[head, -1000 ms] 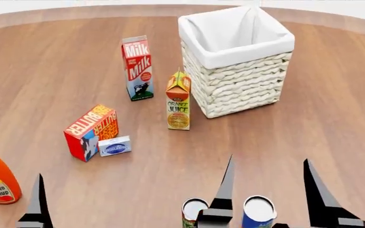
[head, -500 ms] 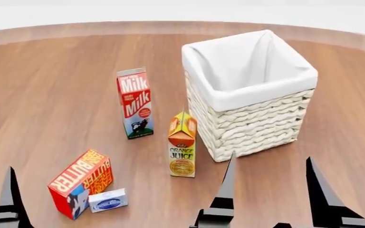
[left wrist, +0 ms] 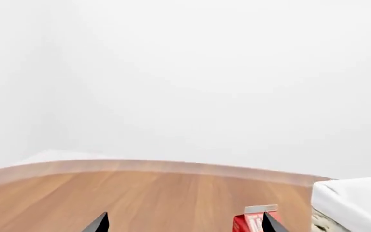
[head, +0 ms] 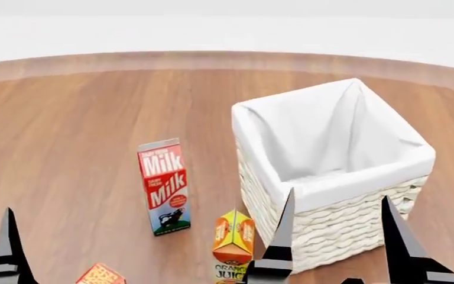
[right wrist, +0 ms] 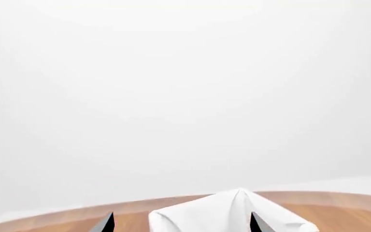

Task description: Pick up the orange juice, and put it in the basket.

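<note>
The orange juice [head: 233,242], a small orange and yellow gable-top carton, stands upright on the wooden table at the bottom of the head view, close to the basket's near left corner. The basket [head: 345,225], cream wicker with a white cloth lining, stands to its right and looks empty. My right gripper [head: 337,198] is open and empty, its dark fingers rising in front of the basket, with the juice just left of its left finger. In the right wrist view the gripper [right wrist: 182,223] faces the basket's cloth corner [right wrist: 231,212]. My left gripper [left wrist: 185,223] is open and empty.
A taller red, white and blue milk carton [head: 164,186] stands left of the basket; its top shows in the left wrist view [left wrist: 255,220]. A corner of the butter box [head: 99,275] shows at the bottom edge. The round table's far rim [head: 211,59] curves behind.
The head view has tilted up: basket, milk and juice have slid down the picture, and the ketchup, cans and small white box have left the view. Both grippers stay open.
</note>
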